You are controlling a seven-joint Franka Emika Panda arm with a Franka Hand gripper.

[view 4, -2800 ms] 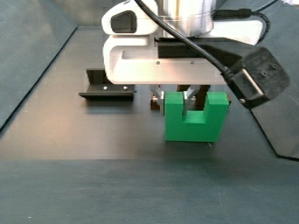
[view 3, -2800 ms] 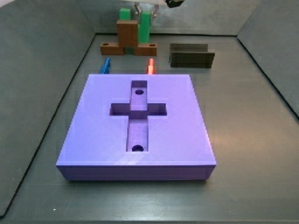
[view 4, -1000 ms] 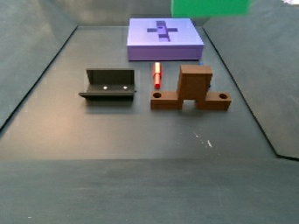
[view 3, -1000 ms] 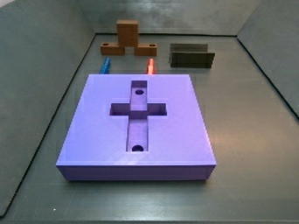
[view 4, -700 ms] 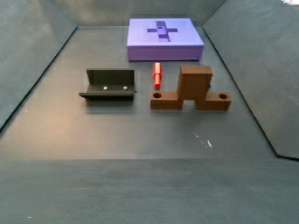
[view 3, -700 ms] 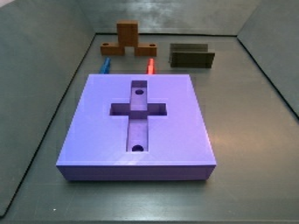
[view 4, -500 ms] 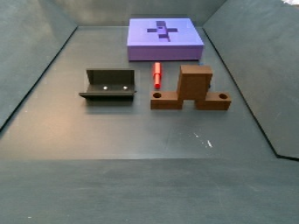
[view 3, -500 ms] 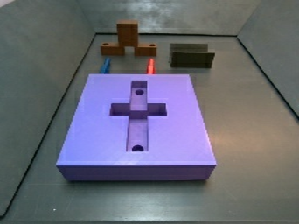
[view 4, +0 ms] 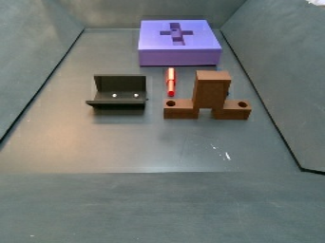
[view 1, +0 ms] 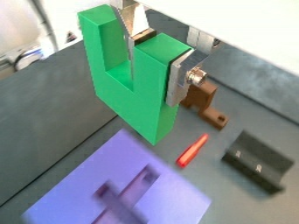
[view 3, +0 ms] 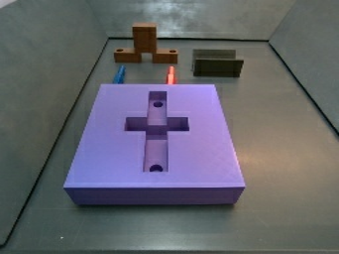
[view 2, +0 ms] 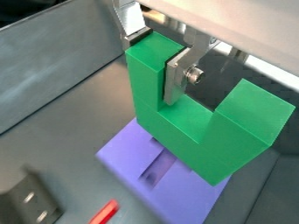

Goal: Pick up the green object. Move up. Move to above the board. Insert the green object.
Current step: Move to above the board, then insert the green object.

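Note:
My gripper (view 1: 155, 54) is shut on one leg of the bright green U-shaped object (view 1: 128, 83), high in the air; both wrist views show it (view 2: 198, 114). Gripper and green object are out of both side views. The lavender-purple board (view 3: 157, 139) with its cross-shaped recess and two round holes lies flat on the floor, also in a side view (view 4: 180, 39). In both wrist views the board (view 1: 111, 192) (view 2: 158, 179) lies far below the held object.
A brown stepped block (view 4: 210, 97) (view 3: 142, 46), a red stick (view 4: 172, 79) (view 3: 171, 74), a blue stick (view 3: 117, 75) and a dark olive open box (view 4: 118, 93) (view 3: 219, 63) lie on the floor beyond the board. Grey walls surround the floor.
The gripper with the green object rose from the floor beside the brown block and left both side views. Nothing else has moved.

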